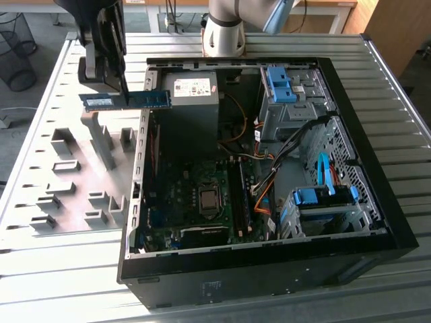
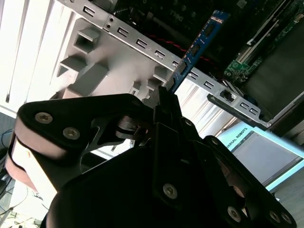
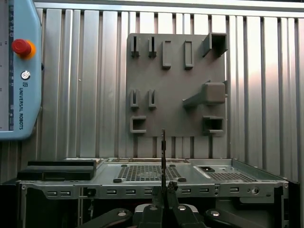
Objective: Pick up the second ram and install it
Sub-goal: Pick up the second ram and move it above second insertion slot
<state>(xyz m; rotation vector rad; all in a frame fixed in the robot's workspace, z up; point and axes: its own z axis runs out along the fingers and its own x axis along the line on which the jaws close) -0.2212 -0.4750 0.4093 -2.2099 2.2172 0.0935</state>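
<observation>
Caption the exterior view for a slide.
Gripper holds the second ram level over the open computer case's rim, beside the holder plate.

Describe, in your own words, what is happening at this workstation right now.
The end effector is shut on the second ram, holding it level in the air over the wall of the open computer case on the exterior view's left. The ram is not yet seated on the motherboard. A grey holder plate lies beside the case.
</observation>
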